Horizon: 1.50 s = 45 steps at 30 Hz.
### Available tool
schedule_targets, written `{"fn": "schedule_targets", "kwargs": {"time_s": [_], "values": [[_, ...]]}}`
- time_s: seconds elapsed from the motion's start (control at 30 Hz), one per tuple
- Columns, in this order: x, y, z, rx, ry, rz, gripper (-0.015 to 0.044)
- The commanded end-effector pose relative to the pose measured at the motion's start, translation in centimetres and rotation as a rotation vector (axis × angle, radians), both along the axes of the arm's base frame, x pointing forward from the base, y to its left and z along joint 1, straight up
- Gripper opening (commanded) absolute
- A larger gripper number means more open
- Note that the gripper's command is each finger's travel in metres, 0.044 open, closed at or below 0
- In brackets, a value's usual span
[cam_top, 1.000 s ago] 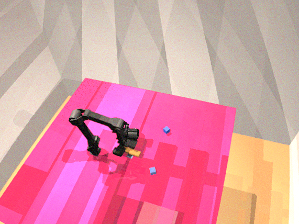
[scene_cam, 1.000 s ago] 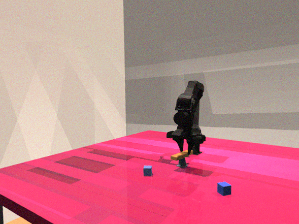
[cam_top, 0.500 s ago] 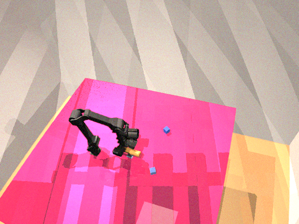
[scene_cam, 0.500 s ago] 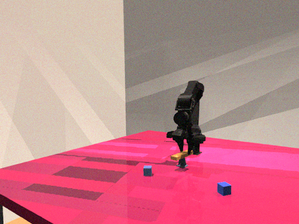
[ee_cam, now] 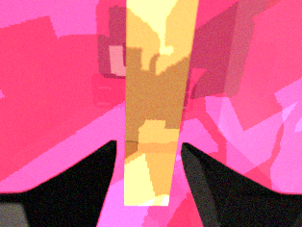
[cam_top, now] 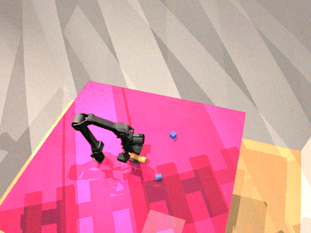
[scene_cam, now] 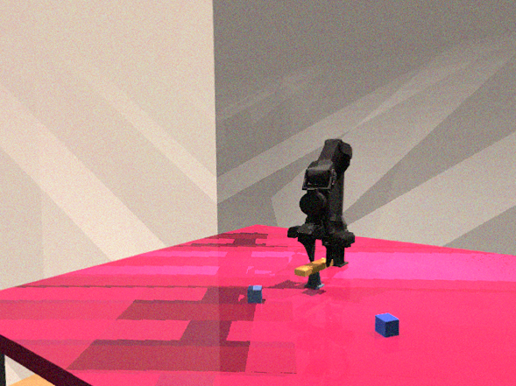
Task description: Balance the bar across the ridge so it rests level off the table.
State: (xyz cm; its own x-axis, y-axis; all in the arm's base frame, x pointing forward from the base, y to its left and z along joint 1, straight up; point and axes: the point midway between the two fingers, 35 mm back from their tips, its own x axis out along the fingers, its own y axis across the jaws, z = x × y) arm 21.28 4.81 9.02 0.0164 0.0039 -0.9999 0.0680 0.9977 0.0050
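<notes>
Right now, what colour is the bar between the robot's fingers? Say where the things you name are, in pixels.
The bar [cam_top: 138, 157] [scene_cam: 310, 268] [ee_cam: 156, 96] is yellow-orange, showing best in the wrist view.

We find no readable text, label, brand, number or sign anywhere: none on any surface in overhead view, none in side view, none in wrist view, near or far, left or right.

Bar [ee_cam: 156, 106] cut off by wrist view's top edge; ridge [scene_cam: 314, 281] top hidden under bar.
</notes>
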Motion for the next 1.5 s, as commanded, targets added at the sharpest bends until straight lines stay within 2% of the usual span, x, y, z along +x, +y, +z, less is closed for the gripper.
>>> {"fn": "schedule_targets", "kwargs": {"time_s": [0.0, 0.17, 0.3, 0.57, 1.47], "values": [[0.0, 0.0, 0.0, -0.001, 0.000, 0.000, 0.0316], [0.0, 0.0, 0.0, -0.001, 0.000, 0.000, 0.0440], [0.1, 0.0, 0.8, 0.000, 0.000, 0.000, 0.0440], [-0.1, 0.0, 9.8, 0.000, 0.000, 0.000, 0.0440], [-0.2, 0.0, 10.0, 0.000, 0.000, 0.000, 0.0440]]}}
